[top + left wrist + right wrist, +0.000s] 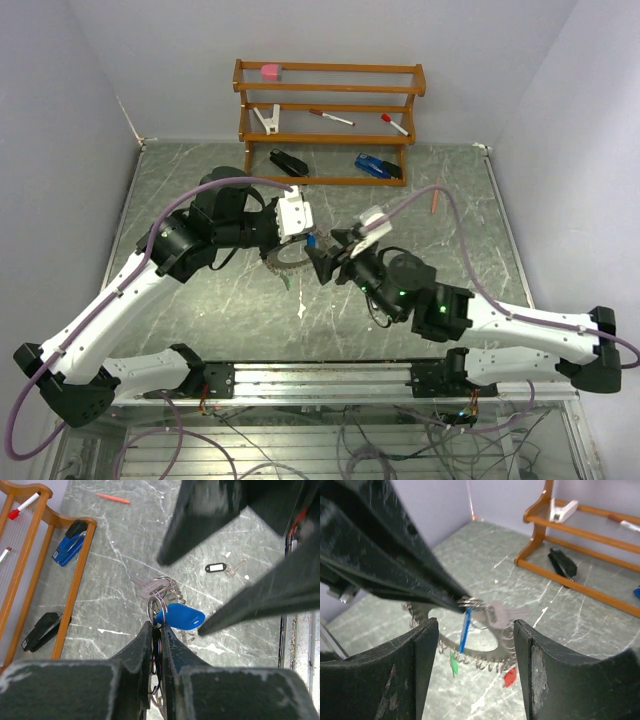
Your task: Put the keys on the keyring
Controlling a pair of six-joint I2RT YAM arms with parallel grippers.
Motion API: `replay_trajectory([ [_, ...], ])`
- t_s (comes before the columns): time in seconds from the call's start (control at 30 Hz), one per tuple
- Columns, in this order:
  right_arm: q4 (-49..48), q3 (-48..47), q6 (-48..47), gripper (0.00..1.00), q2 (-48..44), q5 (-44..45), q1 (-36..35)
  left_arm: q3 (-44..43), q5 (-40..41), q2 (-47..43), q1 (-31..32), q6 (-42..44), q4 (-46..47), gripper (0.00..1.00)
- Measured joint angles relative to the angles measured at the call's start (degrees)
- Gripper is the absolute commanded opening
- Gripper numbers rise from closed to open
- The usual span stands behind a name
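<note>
Keyring (485, 662), clenched in the left gripper (156, 627) above the table (125, 540): we count blue-, green- and red-tagged keys (180, 616) on it, the right gripper (472, 630) released, and one black-tagged key (216, 568) on the table left to thread.

Keyring (480, 662) in front (rack (330, 88) behind)

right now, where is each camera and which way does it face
Top external: above, behind the bases, looking down on the grey marbled table; both arms show.
Left wrist: on the left arm, looking down past the shut left claw pinching the keyring, with the blue-tagged silvery key on it.
Right wrist: on the right arm, looking through the open right claw at the toothed silvery ring.
Both wrist views show that key and the brown wooden rack.
</note>
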State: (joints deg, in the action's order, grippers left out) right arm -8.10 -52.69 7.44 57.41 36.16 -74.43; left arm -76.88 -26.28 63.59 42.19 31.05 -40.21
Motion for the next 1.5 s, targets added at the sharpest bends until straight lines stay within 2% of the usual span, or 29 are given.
replay_trajectory([
  [0.2, 2.4, -0.5, 0.0, 0.6, 4.5, -3.3, -0.1, -0.6, 0.0, 0.1, 0.0, -0.1, 0.0, 0.07],
  [0.37, 1.9, -0.5, -0.1, 0.43, 4.0, -2.6, -0.1, -0.6, -0.3, 0.1, 0.0, -0.3, 0.0, 0.07],
  [0.53, -0.2, 0.9, -1.5, 0.39, 3.1, -1.4, -0.1, -0.9, -1.2, 0.1, 0.0, -0.5, -0.1, 0.07],
  [0.6, -1.1, 1.3, -2.3, 0.31, 3.1, -0.9, -0.1, -1.4, -1.6, 0.1, 0.0, -0.5, -0.2, 0.07],
  [0.73, -2.8, 1.7, -4.3, 0.05, 3.1, -0.3, 0.0, -2.4, -2.1, 0.1, -0.1, -0.7, -0.9, 0.07],
  [0.77, -3.2, 1.7, -4.8, 0.02, 3.1, -0.3, 0.1, -2.4, -2.1, 0.0, -0.2, -0.7, -1.1, 0.07],
  [1.23, -3.6, 2.0, -4.9, 0.0, 0.9, -0.1, 0.1, -2.4, -2.0, -0.1, -0.3, 0.9, -1.5, 0.07],
  [1.5, 0.3, 2.0, -3.0, 0.0, -0.2, 0.0, 0.1, -1.9, -0.1, -0.5, -0.3, 4.5, -1.6, 0.07],
])
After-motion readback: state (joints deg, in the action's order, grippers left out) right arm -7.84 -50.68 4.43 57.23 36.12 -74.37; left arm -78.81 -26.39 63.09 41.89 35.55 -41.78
